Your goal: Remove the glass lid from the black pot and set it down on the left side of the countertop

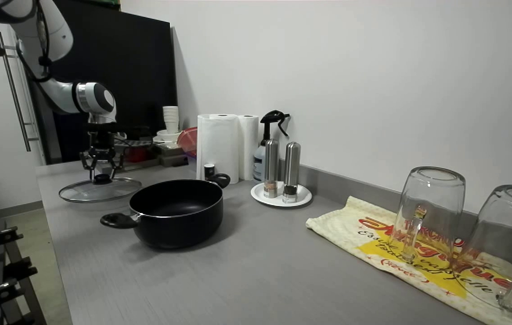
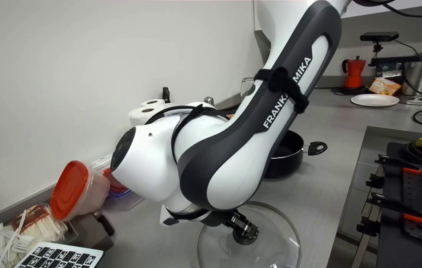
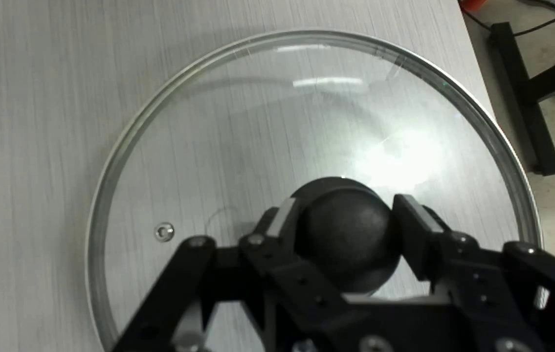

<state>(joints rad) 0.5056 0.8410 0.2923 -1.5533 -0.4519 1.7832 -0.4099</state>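
Observation:
The glass lid (image 1: 98,194) is round and see-through with a black knob (image 3: 348,234). It lies level at or just above the grey countertop (image 1: 260,280), near the counter's edge. I cannot tell whether its rim touches. It also shows in an exterior view (image 2: 270,238), partly behind the arm. My gripper (image 3: 345,212) has its two fingers against opposite sides of the knob. The gripper also shows in an exterior view (image 1: 102,177), pointing down. The black pot (image 1: 178,230) stands uncovered beside the lid; in an exterior view (image 2: 284,166) the arm hides part of it.
A white plate (image 1: 303,198) with two steel mills, paper towel rolls (image 1: 219,149) and a spray bottle (image 1: 259,161) stand along the wall. Two upturned glasses (image 1: 436,198) stand on a patterned cloth (image 1: 341,221). A red-lidded container (image 2: 69,190) and cutlery lie near the wall.

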